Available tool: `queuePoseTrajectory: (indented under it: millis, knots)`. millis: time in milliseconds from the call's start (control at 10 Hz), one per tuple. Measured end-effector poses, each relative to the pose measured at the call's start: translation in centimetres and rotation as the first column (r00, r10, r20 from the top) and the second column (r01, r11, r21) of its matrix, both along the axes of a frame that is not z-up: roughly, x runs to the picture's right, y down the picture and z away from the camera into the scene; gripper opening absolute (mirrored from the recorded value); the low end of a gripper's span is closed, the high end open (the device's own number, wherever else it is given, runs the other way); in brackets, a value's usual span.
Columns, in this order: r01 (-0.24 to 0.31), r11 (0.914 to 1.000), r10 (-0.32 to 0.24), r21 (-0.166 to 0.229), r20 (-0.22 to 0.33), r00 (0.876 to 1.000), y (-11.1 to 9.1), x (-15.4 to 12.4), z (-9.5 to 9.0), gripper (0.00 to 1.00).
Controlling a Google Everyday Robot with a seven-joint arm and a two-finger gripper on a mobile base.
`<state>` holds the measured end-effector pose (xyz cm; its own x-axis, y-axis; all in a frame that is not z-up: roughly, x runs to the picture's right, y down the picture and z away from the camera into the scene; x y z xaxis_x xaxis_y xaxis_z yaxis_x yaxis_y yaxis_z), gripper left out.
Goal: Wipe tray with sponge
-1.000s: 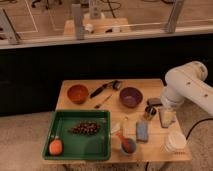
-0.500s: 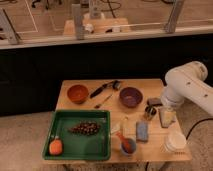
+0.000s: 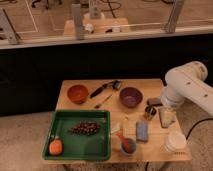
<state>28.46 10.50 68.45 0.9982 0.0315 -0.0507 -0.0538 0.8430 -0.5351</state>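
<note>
Wiping not begun. Sponge (image 3: 142,131) lies on table (image 3: 145,86), right of tray (image 3: 75,113), ungrasped. Pincer (image 3: 150,111) hangs near it; spread or pressed, cannot tell. Pickup and wiping remain.

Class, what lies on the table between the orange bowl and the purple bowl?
In the camera view, a black-handled brush and a small utensil; the gripper hovers right of the purple bowl.
</note>
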Motion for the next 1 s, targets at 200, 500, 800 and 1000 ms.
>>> queuePoseTrajectory:
  millis: [200,500,800,1000]
  knots:
    - [0.0,1.0,0.0,0.0,0.0,1.0,0.0,0.0,0.0,0.8]
    - [0.004,1.0,-0.004,0.002,0.002,1.0,0.0,0.0,0.1,0.8]
    - [0.186,0.9794,-0.198,0.078,0.181,0.963,0.9,-1.0,1.7,0.8]
    - [0.324,0.9349,-0.355,0.146,0.352,0.866,2.0,-1.6,2.8,0.8]
